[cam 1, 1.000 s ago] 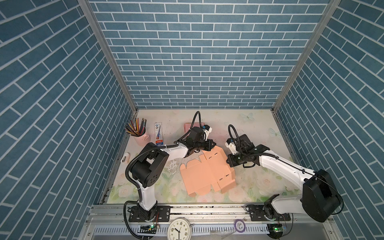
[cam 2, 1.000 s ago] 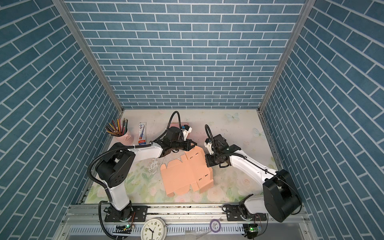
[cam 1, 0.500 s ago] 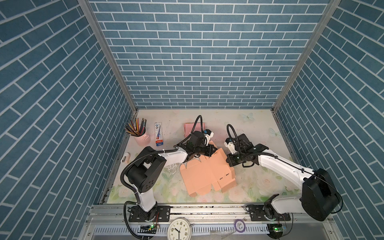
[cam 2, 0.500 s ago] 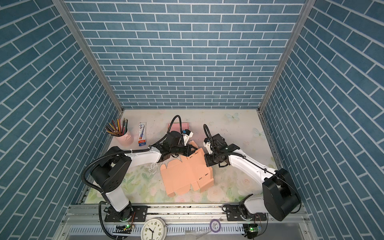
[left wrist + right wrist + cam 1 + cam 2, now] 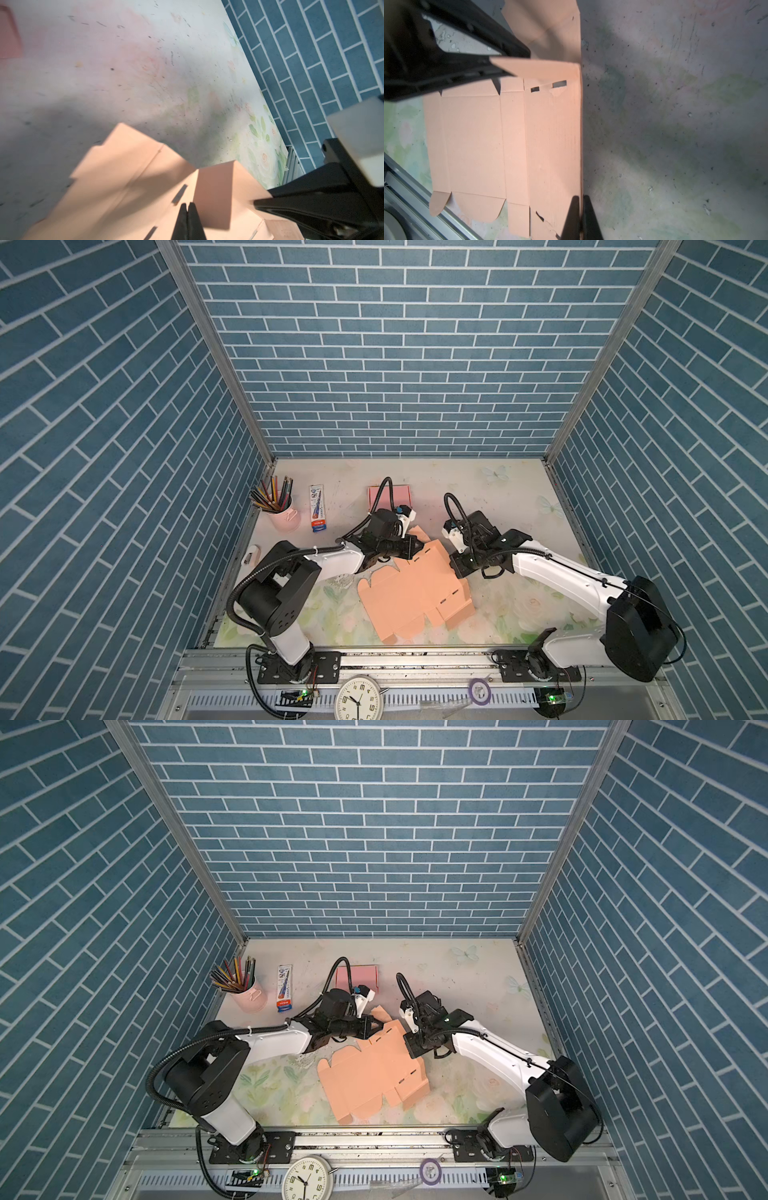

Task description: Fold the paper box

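left gripper (image 5: pixel 188 206): fingers pressed flat together with no gap, nipping a raised end flap (image 5: pixel 542 69) of the paper box (image 5: pixel 475 143). In both top views its tip sits at the box's upper corner, a little below mid-frame.
right gripper (image 5: pixel 579 199): fingers closed tight on the edge of the box's turned-up side wall (image 5: pixel 576 128), which runs straight into the slit between them.
flap and side wall: they meet at one corner, and the flap leans in over the flat panels.
paper box: peach card, mostly flat, with slots and rounded tabs showing. It lies on the floral table (image 5: pixel 498 497) in the lower middle of both top views, between the two arms, with its near edge close to the metal rail (image 5: pixel 415 657).
arms: one reaches in from the lower left of the frame, the other from the lower right.
pink box (image 5: pixel 401 495): just above the left gripper in the frame, apart from the peach card.
blue-and-white carton (image 5: pixel 318 508): left of the pink box.
pencil cup (image 5: pixel 284 516): pink, full of coloured pencils, at the table's left edge.
clock (image 5: pixel 358 700): bottom centre, below the rail.
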You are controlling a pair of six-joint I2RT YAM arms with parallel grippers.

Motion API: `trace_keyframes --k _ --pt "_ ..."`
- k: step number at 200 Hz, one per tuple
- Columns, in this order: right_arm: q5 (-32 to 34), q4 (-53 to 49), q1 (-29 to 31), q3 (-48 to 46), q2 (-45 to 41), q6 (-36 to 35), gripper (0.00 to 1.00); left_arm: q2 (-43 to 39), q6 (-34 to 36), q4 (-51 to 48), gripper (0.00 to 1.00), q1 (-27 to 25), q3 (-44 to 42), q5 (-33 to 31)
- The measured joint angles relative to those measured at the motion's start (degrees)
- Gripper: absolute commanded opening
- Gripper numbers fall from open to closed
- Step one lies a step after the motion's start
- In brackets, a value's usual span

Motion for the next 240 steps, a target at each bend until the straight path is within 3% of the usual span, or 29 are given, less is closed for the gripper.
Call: trace_keyframes --k 18,56,103,240 --pt "0.72 -0.37 0.07 0.04 -0.04 -0.55 0.0 -2.51 0.0 0.07 0.02 2.69 -3.1 -0.04" --pt "1.66 -0.72 0.52 0.57 -0.74 -2.14 0.0 -7.02 0.13 0.09 0.44 6.82 -8.74 -0.15" --pt "2.27 -0.79 1.44 1.51 -1.66 -3.87 0.0 -7.43 0.09 0.74 0.85 7.52 -10.93 -0.61" --pt "2.36 0.02 2.36 1.51 -3.13 -4.04 0.0 -5.31 0.35 5.11 0.86 5.01 -11.74 0.0"
